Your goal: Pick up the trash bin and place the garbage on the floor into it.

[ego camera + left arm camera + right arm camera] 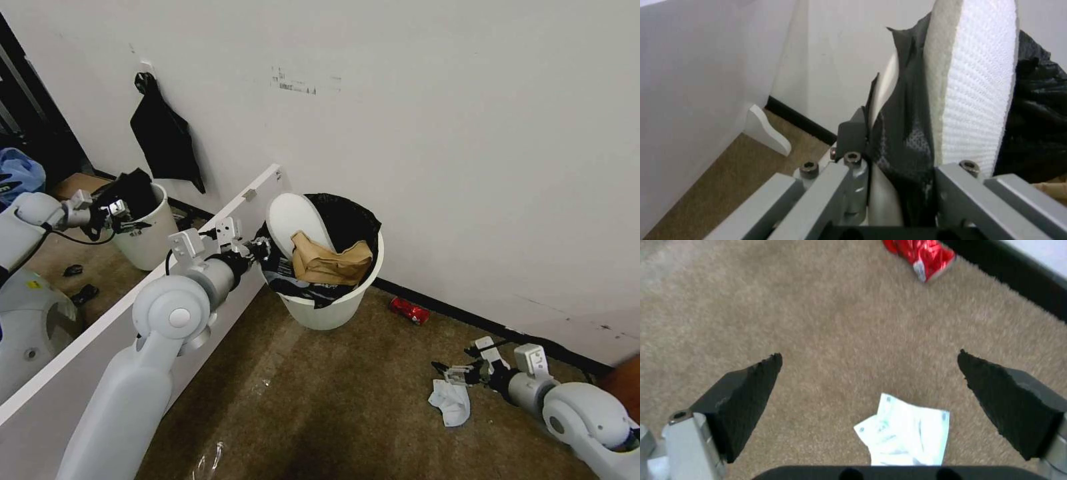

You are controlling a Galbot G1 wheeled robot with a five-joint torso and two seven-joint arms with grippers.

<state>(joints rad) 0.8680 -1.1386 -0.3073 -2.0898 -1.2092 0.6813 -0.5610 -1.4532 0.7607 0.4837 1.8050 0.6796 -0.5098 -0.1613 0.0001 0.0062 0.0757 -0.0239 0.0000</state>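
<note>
Carpet is carrying everything here: the floor (320,407) is running up to a black skirting strip (467,320) along the white wall (467,133), and we are keeping the trash bin (333,310) close to that strip, beside a white partition board standing at the floor's left edge. Our left end effector (261,248) is pinching the trash bin by its rim, one finger (853,136) pressing outside and the other sitting inside against the black bag (902,140). A white slipper (297,220) is standing on end in the bin, with tan crumpled paper (330,263) lying next to it. Our right end effector (457,373) is hovering low over the floor with its pads (746,400) spread wide and gripping nothing, directly above a crumpled white tissue (905,435). A crushed red can (409,310) is lying just beside the skirting strip, between the bin and that end effector.
</note>
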